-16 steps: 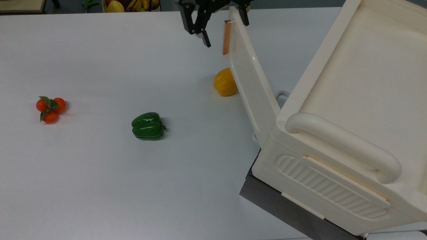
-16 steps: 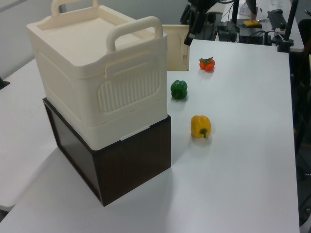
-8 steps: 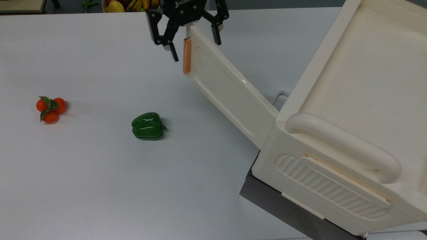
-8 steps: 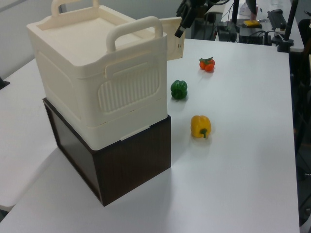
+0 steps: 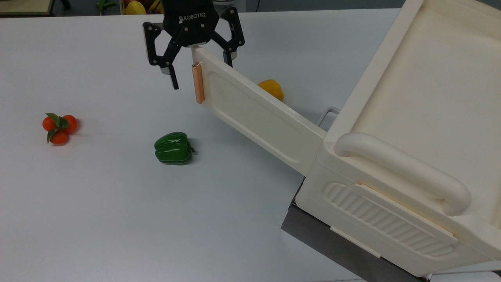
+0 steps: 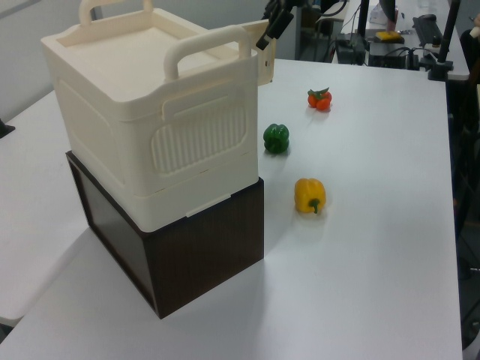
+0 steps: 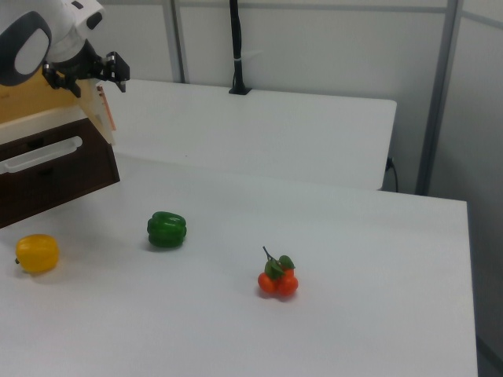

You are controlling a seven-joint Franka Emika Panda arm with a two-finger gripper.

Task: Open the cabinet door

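1. Top view: the cabinet door (image 5: 254, 117) stands swung wide out from the cream cabinet (image 5: 422, 129), reaching toward ten o'clock, with its copper handle strip (image 5: 198, 83) at the free end. The gripper (image 5: 201, 74) straddles that end with its fingers spread wide, one on each side of the panel and neither clearly touching it. A green pepper (image 5: 173, 147) lies at seven o'clock from the strip, the orange fruit cluster (image 5: 59, 126) well apart at nine o'clock, and a yellow pepper (image 5: 272, 88) peeks over the door's top edge.

2. Left view: the door (image 6: 265, 56) juts out past the cabinet's far corner at one o'clock, the gripper (image 6: 274, 20) above it. The cabinet sits on a dark brown box (image 6: 187, 251).

3. Right view: the gripper (image 7: 86, 75) hangs over the door's end (image 7: 102, 114) at ten o'clock on the white table (image 7: 354, 236).
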